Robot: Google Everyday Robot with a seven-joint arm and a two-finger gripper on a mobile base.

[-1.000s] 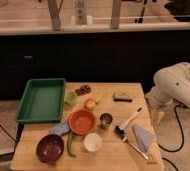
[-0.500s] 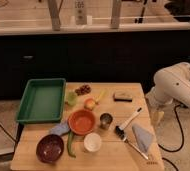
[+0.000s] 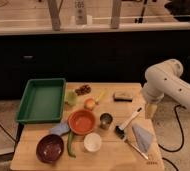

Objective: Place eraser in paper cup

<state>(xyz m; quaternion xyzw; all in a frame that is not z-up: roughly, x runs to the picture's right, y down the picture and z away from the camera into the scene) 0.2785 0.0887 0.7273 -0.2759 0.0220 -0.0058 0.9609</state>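
Note:
The eraser, a small tan-topped block on a dark base, lies at the back right of the wooden table. The white paper cup stands upright near the front middle, just in front of the orange bowl. My gripper hangs from the white arm at the table's right edge. It is to the right of the eraser and slightly nearer the front, apart from it, and far from the paper cup.
A green tray fills the back left. A pale green cup, a metal cup, a purple bowl, a white-handled brush, a grey cloth, dark berries and a round fruit are spread over the table.

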